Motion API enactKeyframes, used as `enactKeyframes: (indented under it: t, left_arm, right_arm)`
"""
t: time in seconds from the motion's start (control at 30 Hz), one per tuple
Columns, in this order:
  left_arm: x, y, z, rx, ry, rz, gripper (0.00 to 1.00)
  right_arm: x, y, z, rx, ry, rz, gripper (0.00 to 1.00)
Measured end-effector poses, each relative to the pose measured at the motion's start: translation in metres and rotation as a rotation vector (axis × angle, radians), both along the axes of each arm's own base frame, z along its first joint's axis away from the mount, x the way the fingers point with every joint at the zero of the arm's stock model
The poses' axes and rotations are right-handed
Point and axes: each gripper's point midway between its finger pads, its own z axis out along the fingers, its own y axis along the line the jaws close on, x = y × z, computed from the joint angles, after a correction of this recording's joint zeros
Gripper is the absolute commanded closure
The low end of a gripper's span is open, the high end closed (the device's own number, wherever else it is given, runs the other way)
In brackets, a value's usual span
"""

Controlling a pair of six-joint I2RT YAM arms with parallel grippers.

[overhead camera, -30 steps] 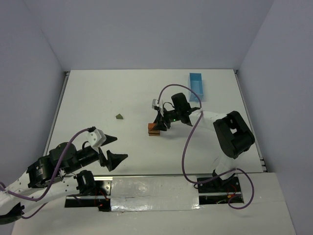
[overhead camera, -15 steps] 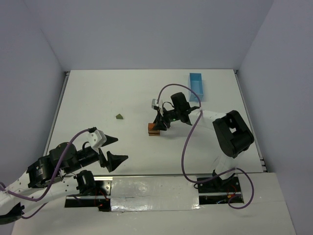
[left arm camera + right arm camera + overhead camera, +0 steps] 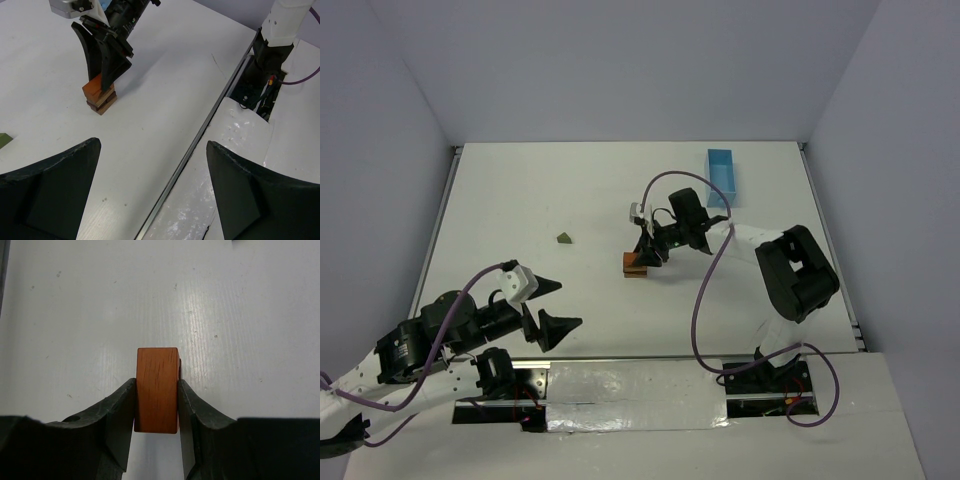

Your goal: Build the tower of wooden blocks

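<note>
Wood block tower, small and unfinished, near the middle of the counter, a little right of centre. Topped by a reddish-orange block, resting on darker brown layers. Clamped on its two long sides by the right gripper, part-way closed and reaching in at a slant over the stack.

Judged to be the placing step. To do it well:
- Check first for the orange block lying flat and square on the layer below, with edges lined up and no overhang. From the left wrist view, looks slightly offset from the brown layers, though hard to be sure.
- Open the jaws slowly and evenly, to avoid dragging the block sideways.
- Lift straight up, clear of the stack, before swinging away.
- Avoid any downward push on so narrow a footing.

Counted:
- One reddish-orange block on top.
- Two brown layers under it as far as visible, possibly more hidden.
- One olive-green triangle, alone on the counter, well to the left of the tower.
- One light-blue tray at the far right.
- No arch piece in sight.
- Two grippers: the right one at the tower; the left gripper spread fully wide, holding nothing, raised near the front left edge, well apart from everything else.
</note>
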Motion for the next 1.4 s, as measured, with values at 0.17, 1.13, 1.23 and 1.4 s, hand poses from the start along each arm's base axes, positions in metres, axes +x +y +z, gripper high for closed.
enactKeyframes:
  t: [0.17, 1.13, 1.23, 1.4]
  left_arm:
    - [0.000, 0.000, -0.001, 0.001, 0.001, 0.000, 0.00]
    - [-0.003, -0.004, 0.003, -0.015, -0.003, -0.026, 0.01]
    - [-0.004, -0.004, 0.003, -0.015, -0.003, -0.027, 0.01]
    - [-0.004, -0.004, 0.004, -0.020, -0.005, -0.032, 0.00]
  right_arm:
    - [-0.002, 0.000, 0.002, -0.001, 0.003, 0.015, 0.69]
    - [-0.002, -0.002, -0.001, -0.017, 0.034, 0.073, 0.64]
    - [-0.001, -0.002, -0.001, -0.016, 0.035, 0.073, 0.61]
    - [-0.001, -0.002, -0.001, -0.016, 0.037, 0.071, 0.58]
